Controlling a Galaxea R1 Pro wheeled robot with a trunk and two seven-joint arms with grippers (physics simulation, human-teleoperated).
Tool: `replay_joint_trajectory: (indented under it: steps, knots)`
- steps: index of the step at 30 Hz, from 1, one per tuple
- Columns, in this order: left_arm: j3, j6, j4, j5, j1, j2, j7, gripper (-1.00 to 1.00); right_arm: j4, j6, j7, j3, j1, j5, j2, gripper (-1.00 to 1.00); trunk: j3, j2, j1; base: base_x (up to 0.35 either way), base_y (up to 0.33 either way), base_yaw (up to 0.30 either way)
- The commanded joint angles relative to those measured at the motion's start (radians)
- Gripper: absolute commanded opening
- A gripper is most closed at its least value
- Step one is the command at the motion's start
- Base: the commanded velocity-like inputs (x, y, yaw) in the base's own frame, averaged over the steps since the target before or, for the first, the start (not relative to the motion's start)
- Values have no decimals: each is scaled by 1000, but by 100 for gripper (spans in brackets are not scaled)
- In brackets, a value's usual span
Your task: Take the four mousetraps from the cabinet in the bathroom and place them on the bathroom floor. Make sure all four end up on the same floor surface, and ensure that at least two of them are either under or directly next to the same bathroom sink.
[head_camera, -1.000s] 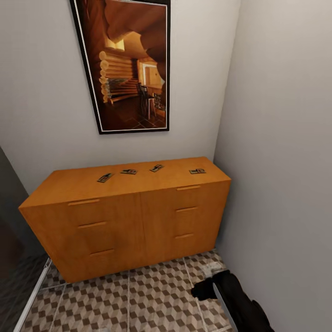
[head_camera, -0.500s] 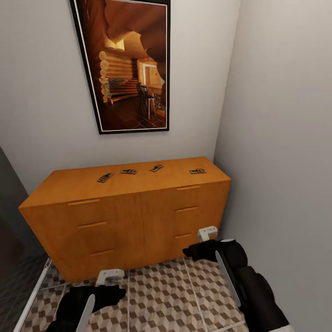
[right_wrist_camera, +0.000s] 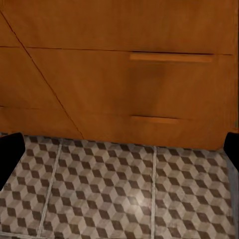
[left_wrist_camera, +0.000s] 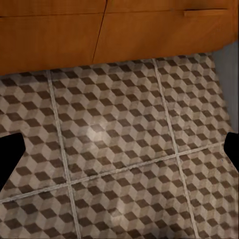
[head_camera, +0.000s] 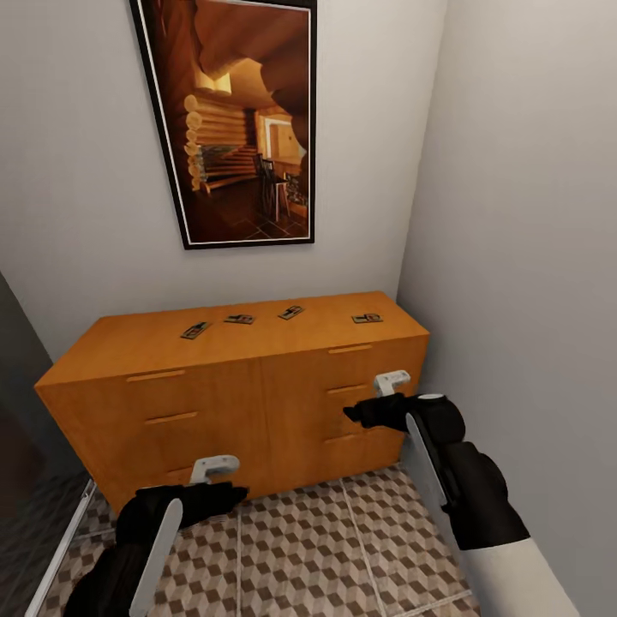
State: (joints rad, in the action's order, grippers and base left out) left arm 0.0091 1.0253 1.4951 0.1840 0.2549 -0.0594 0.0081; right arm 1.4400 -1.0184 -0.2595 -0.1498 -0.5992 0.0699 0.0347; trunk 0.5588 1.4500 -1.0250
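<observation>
Several small mousetraps lie spread along the back of the orange-brown cabinet (head_camera: 154,343) top: one at the left (head_camera: 195,330), one beside it (head_camera: 240,320), one near the middle (head_camera: 291,312), one at the right (head_camera: 367,319). My left gripper (head_camera: 233,494) hangs open low in front of the left drawers, above the cube-patterned bathroom floor (head_camera: 300,540). My right gripper (head_camera: 351,414) is open at mid-height before the right drawer fronts. Both are well below the cabinet top. In the wrist views the left fingertips (left_wrist_camera: 10,154) and right fingertips (right_wrist_camera: 10,154) stand wide apart with nothing between them. The sink is out of view.
A grey wall (head_camera: 514,257) runs close along the cabinet's right end. A framed picture (head_camera: 240,120) hangs on the back wall above the cabinet. At the left there is a dark panel with a white rail (head_camera: 60,548) at floor level.
Both arms have risen. The left gripper came into view and lifted off floor level; the right gripper climbed from the floor to the height of the right drawers. The mousetraps have not moved.
</observation>
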Motion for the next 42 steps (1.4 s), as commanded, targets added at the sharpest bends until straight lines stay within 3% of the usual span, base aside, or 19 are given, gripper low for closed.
replay_joint_trajectory:
  steps: [1,2,3,7,11,12,14,15,20,21,26,27,29,34,38,39,40,41,42]
  knots:
    - [-1,0,0,35,11,6,-6,100,0,0,-12,25,-24,-2,-1,100,0,0,0,0,0,0]
    - [-1,0,0,55,15,10,-9,100,0,0,-21,38,-35,-4,-1,100,0,0,0,0,0,0]
    - [-3,1,0,120,29,22,-20,100,0,-1,-50,69,-68,-18,-1,100,0,0,0,0,0,0]
    - [-11,1,0,214,51,39,-30,100,-5,-3,-75,92,-141,-56,-1,100,0,0,0,0,0,0]
    - [-18,1,1,258,64,57,-34,100,-20,-4,-82,100,-223,-75,-1,100,0,0,0,0,0,0]
    - [-23,1,-1,272,68,64,-35,100,-60,-5,-83,103,-303,-79,-1,100,0,0,0,0,0,0]
    - [-32,1,-1,275,68,66,-35,100,-95,-5,-83,104,-350,-81,-1,100,0,0,0,0,0,0]
    - [-48,1,-2,277,68,68,-35,100,-139,-5,-83,106,-399,-84,-1,100,0,0,0,0,0,0]
    - [-113,1,-2,280,66,69,-36,100,-271,-5,-84,120,-511,-96,-1,100,0,0,0,0,0,0]
    - [-141,1,-2,280,65,70,-36,100,-319,-5,-85,128,-547,-112,0,100,0,0,0,0,0,0]
    - [-205,1,-2,282,63,66,-36,100,-429,-5,-85,138,-625,-176,0,100,0,0,0,0,0,0]
    - [-211,1,-2,282,63,64,-36,100,-448,-5,-84,138,-640,-182,-1,100,0,0,0,0,0,0]
    - [-226,1,-1,283,68,50,-36,100,-572,-5,-75,140,-731,-199,-2,100,0,0,0,0,0,0]
    - [-231,2,1,312,95,37,-37,100,-764,-3,-34,140,-842,-204,-4,100,0,0,0,0,0,0]
    - [-236,2,2,380,136,33,-37,100,-842,-1,11,141,-877,-204,-4,100,0,0,0,0,0,0]
    - [-241,2,2,433,164,33,-37,100,-861,0,37,141,-885,-205,-4,100,0,0,0,0,0,0]
    - [-246,2,2,464,180,33,-37,100,-867,0,50,141,-889,-205,-4,100,0,0,0,0,0,0]
    - [-246,2,2,464,180,33,-37,100,-867,0,50,141,-889,-205,-4,100,0,0,0,0,0,0]
    - [-258,2,2,532,214,34,-37,100,-876,1,74,141,-893,-205,-4,100,0,0,0,0,0,0]
